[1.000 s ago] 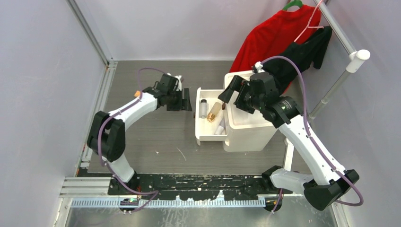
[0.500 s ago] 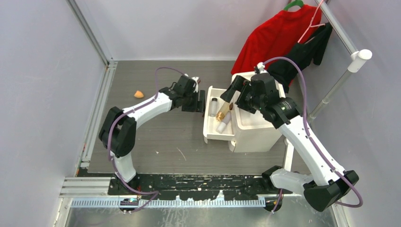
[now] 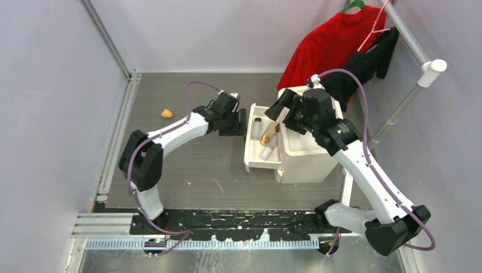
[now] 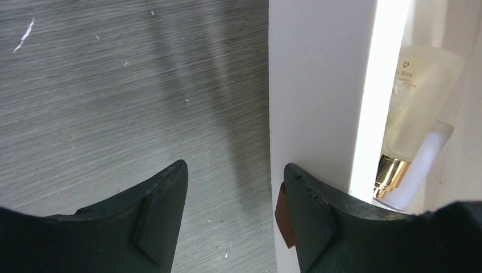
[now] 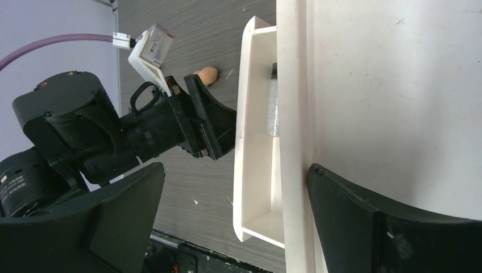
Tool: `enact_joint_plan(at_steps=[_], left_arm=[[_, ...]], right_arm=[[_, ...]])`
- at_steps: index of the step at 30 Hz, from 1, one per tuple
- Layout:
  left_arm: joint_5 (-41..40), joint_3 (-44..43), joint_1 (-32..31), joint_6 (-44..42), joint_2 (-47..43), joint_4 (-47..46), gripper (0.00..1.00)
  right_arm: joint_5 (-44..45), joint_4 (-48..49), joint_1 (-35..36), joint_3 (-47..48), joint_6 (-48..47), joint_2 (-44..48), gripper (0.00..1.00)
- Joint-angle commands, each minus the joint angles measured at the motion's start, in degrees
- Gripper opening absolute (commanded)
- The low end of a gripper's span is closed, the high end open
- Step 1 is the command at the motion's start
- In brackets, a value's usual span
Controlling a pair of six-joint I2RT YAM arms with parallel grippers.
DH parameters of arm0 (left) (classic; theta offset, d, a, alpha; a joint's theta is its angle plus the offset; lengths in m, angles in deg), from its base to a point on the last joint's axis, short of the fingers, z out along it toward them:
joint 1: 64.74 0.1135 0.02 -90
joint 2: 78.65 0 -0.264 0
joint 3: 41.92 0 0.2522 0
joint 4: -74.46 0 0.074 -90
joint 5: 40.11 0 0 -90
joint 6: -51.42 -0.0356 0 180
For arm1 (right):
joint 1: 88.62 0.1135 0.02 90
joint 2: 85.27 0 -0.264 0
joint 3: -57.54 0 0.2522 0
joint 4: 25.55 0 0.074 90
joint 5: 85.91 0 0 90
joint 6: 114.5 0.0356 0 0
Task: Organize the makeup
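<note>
A white drawer unit [image 3: 310, 156] stands with its drawer [image 3: 250, 162] partly open to the left. In the drawer lie a clear vial [image 3: 257, 125], a gold-brown bottle [image 3: 265, 139] and a white tube [image 3: 266, 152]. My left gripper [image 3: 242, 122] is open, and in the left wrist view [image 4: 233, 170] one fingertip [image 4: 307, 193] rests against the drawer front [image 4: 318, 85]. A frosted bottle with a gold collar [image 4: 418, 96] shows inside. My right gripper [image 3: 282, 114] is open and empty over the unit's top [image 5: 398, 85], straddling its left edge. An orange sponge [image 3: 166, 113] lies far left. The compact and palette are out of view.
Red and black clothes [image 3: 335, 45] hang on a rack behind the unit. A white rack pole [image 3: 406, 99] stands at the right. Grey walls close in the table's left and back.
My left gripper has pushed the drawer front to the right, so the drawer is further in and the unit shifted slightly right. The orange sponge is now uncovered. The right gripper barely moved.
</note>
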Motion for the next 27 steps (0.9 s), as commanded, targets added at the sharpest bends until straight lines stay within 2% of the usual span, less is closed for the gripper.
enact_joint_plan(at_steps=[1,3,10,22,27], left_arm=[[10.3,-3.2,-7.0,6.1,-6.1,-0.7,0.66],[8.7,-2.7,-7.0,6.3,-8.1,1.3,0.66],[5.8,4.8,-7.0,7.5,-15.5,-0.8,0.67],[6.8,2.0,-7.0,4.7,-8.9,0.3,0.65],[1.3,2.2,-6.5,2.2,-12.6,2.5,0.65]], right_arm=[[-8.0,1.0,1.5,-1.1,3.8,-1.4,1.0],[-6.7,-0.1,1.5,-0.8,3.2,-1.1,1.0],[-2.2,-3.9,1.4,0.9,0.6,0.1,1.0],[-3.4,-3.3,1.4,-0.1,1.1,0.9,1.0],[-3.4,-3.5,1.4,0.0,1.0,1.1,1.0]])
